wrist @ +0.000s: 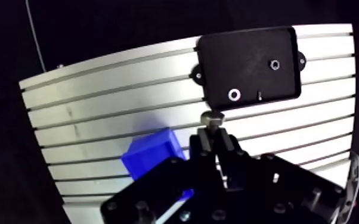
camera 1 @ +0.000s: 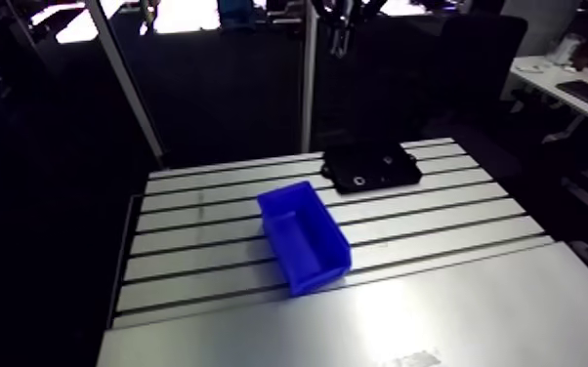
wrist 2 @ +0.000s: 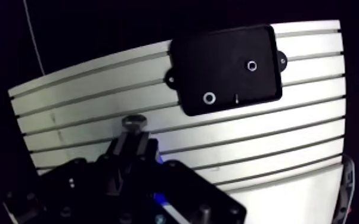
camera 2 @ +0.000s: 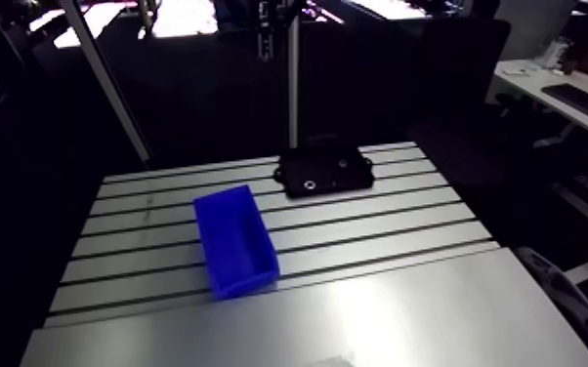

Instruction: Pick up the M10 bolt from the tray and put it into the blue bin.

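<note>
Clamping the bolt (wrist: pixel 212 118) by its shank, the two fingers (wrist: pixel 204 146) stand narrow, with only the bolt's head showing above their tips. The gripper (wrist: pixel 214 136) holds it well above the table (wrist: pixel 98 101). So the bolt is out of the tray (wrist: pixel 247 59) and in the air, not yet in the bin.

In the wrist view the black tray lies ahead of the fingers with two small rings (wrist: pixel 234 94) in it. The blue bin (wrist: pixel 149 156) sits off to one side, partly hidden behind the gripper's body. The arm view shows bin and tray near each other but apart, the bin's open top facing up.

The step in hand, I judge, is the carry across to the bin. To do it well, hold the grip firm, since the bolt is caught only near the fingertips. Bring the fingers over the middle of the bin rather than its rim, come down low between the walls, then let go so the bolt does not bounce out.
</note>
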### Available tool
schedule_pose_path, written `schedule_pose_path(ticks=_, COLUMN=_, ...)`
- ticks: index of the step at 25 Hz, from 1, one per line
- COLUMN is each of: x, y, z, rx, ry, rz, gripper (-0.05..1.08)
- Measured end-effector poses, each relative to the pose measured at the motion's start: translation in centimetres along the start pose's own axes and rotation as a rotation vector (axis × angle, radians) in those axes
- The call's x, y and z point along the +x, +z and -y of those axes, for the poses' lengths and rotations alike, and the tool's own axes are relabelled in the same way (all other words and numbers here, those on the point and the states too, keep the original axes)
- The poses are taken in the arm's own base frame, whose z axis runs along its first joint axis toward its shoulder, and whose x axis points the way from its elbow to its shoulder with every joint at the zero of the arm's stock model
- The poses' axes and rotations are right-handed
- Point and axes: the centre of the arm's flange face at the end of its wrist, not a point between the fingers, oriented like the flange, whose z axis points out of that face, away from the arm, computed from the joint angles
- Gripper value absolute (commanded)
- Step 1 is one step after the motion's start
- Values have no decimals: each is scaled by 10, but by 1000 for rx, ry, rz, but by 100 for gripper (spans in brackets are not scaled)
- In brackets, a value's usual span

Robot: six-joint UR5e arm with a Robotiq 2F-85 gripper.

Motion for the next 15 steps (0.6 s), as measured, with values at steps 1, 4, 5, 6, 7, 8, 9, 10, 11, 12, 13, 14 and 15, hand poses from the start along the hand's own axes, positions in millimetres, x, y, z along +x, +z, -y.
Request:
schedule_pose_path(ticks=1, x=-2, y=-4, z=2, rx=1, ry=-30, rz=0, gripper=105)
schedule_pose_path(ticks=4, x=-6, y=-12, z=3, rx=2, ry=-80, rz=6, gripper=105)
schedule_pose_path(ticks=5, x=-6, y=-15, z=3, rx=2, ry=-92, rz=11, gripper=105)
schedule_pose_path(ticks=6, x=-7, y=-16, z=3, rx=2, ry=-104, rz=18, gripper=104)
schedule_pose_path(ticks=7, x=-8, y=-18, z=2, rx=2, ry=-120, rz=27, gripper=104)
schedule_pose_path(ticks=8, x=-10, y=-21, z=2, rx=2, ry=-142, rz=38, gripper=104)
schedule_pose_path(ticks=9, x=-11, y=-24, z=1, rx=1, ry=-172, rz=50, gripper=105)
schedule_pose_path(ticks=10, x=-13, y=-27, z=0, rx=1, ry=-197, rz=57, gripper=105)
schedule_pose_path(ticks=11, x=-15, y=-31, z=-2, rx=0, ry=-231, rz=65, gripper=106)
schedule_pose_path(ticks=12, x=-17, y=-36, z=-4, rx=0, ry=-264, rz=68, gripper=106)
schedule_pose_path(ticks=13, x=-18, y=-41, z=-7, rx=1, ry=-293, rz=68, gripper=107)
schedule_pose_path(ticks=14, x=-19, y=-45, z=-9, rx=1, ry=-322, rz=67, gripper=107)
schedule_pose_path(ticks=15, x=-20, y=-49, z=-10, rx=1, ry=-354, rz=65, gripper=107)
